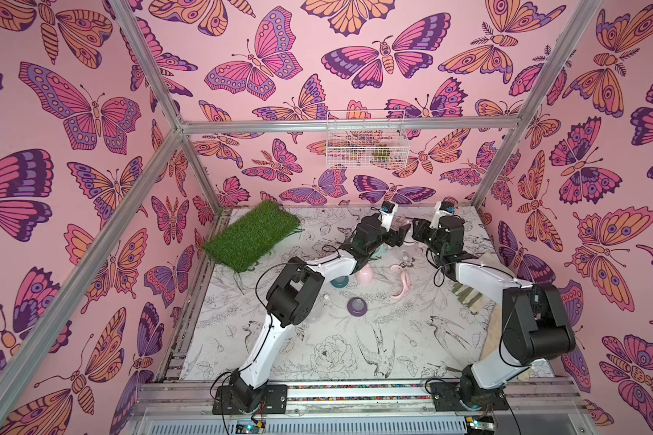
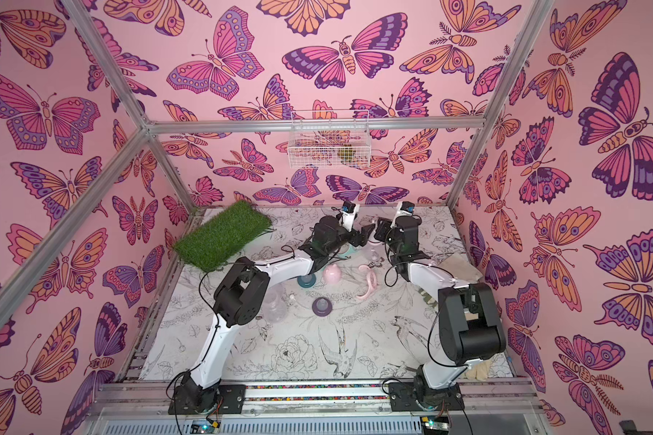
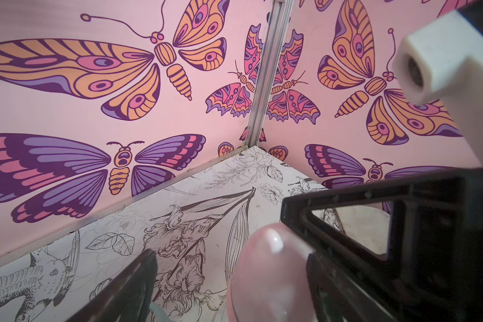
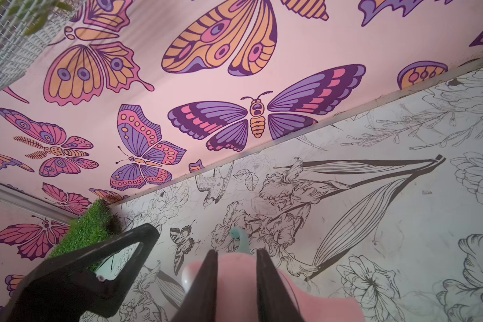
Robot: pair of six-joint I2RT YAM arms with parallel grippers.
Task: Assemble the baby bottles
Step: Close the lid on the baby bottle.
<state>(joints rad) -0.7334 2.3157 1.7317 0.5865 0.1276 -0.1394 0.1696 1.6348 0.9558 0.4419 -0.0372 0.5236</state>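
I find both grippers tip to tip over the far centre of the table (image 1: 355, 350), close to the far wall. Room for moving is therefore short on the far side and wide toward me, where the near half of the surface lies open between the two arm bases. On the left, a grass mat (image 1: 253, 235) fills the far left corner and overlaps the left edge. On the right, a folded cloth (image 1: 468, 295) lies along the right edge beneath the right arm. The right gripper (image 4: 235, 251) stands narrow, its fingers (image 4: 273, 287) closed on a pink cap (image 3: 265, 278), glossy and domed. A teal handle (image 4: 238, 237) curves out just beyond the fingertips. The left gripper (image 1: 401, 233) stands fairly wide about the same spot. One finger (image 3: 134, 287) sits apart from the cap, and I cannot tell whether the jaws bear on anything. Loose parts lie grouped at mid-table, just nearer than the grippers:

- a second pink cap (image 1: 367, 275)
- a teal collar (image 1: 340, 281) beside that cap on the left
- a purple collar (image 1: 357, 306) with its nipple up
- a pink two-handled ring (image 1: 402, 284) to the right
- a clear bottle (image 2: 275, 307) partly hidden by the left arm's elbow

The surface is white with black line drawings of flowers and birds. The walls are pink with large butterflies, framed in aluminium, and a wire basket (image 1: 366, 139) hangs on the far wall.
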